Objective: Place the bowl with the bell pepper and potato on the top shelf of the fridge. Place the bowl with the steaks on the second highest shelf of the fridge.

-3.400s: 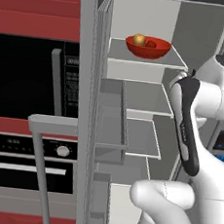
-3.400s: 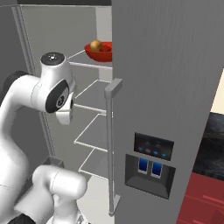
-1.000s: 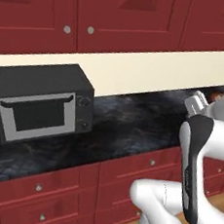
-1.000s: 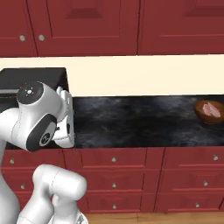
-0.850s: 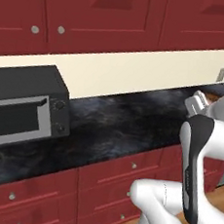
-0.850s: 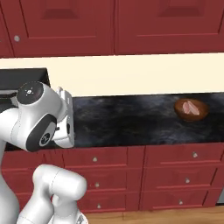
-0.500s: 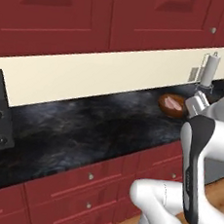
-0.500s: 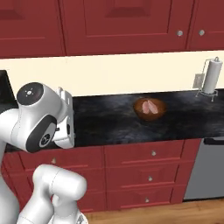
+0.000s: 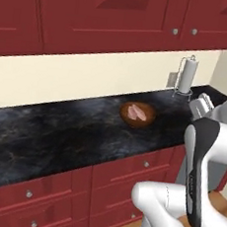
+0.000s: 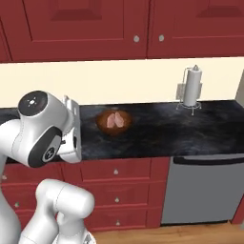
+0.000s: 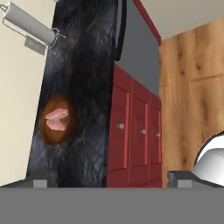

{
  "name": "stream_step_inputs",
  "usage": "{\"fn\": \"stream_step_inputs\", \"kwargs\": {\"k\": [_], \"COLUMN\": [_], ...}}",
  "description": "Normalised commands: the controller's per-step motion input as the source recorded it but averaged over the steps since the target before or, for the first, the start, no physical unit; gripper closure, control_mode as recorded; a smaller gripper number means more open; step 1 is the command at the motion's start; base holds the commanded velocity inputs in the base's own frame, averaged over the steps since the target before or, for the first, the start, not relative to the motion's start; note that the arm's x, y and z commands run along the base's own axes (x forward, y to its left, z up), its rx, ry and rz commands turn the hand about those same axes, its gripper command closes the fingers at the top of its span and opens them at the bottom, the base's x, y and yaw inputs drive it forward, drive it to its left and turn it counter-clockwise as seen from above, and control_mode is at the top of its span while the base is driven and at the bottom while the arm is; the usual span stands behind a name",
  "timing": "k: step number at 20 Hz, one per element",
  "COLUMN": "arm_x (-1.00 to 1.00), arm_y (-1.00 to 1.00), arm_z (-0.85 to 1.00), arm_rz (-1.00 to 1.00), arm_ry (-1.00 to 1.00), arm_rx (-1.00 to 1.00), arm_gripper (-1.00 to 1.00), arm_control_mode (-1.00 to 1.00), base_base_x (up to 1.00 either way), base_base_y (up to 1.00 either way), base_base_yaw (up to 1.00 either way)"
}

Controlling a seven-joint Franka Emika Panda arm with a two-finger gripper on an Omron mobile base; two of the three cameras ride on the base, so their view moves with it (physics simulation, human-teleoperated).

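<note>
Left base view: you're facing the bowl with the steaks, sitting on the counter.
Right base view: bowl waiting left of the paper towel holder.
Hand view: gripper jaws spread wide, holding nothing.
Progress: steaks not yet fetched or shelved.
</note>
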Motion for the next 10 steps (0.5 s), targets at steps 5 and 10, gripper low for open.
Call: {"fn": "stream_step_inputs", "kwargs": {"k": [5,10], "arm_x": [0.0,0.0], "arm_y": [0.0,0.0], "arm_z": [0.0,0.0], "arm_rz": [0.0,0.0], "arm_ry": [0.0,0.0], "arm_rx": [0.0,0.0], "arm_gripper": [-1.0,-1.0], "arm_control_mode": [1.0,1.0], "base_base_x": [0.36,0.74], "base_base_y": [-0.42,0.0], "base_base_yaw": [0.3,0.26]}}
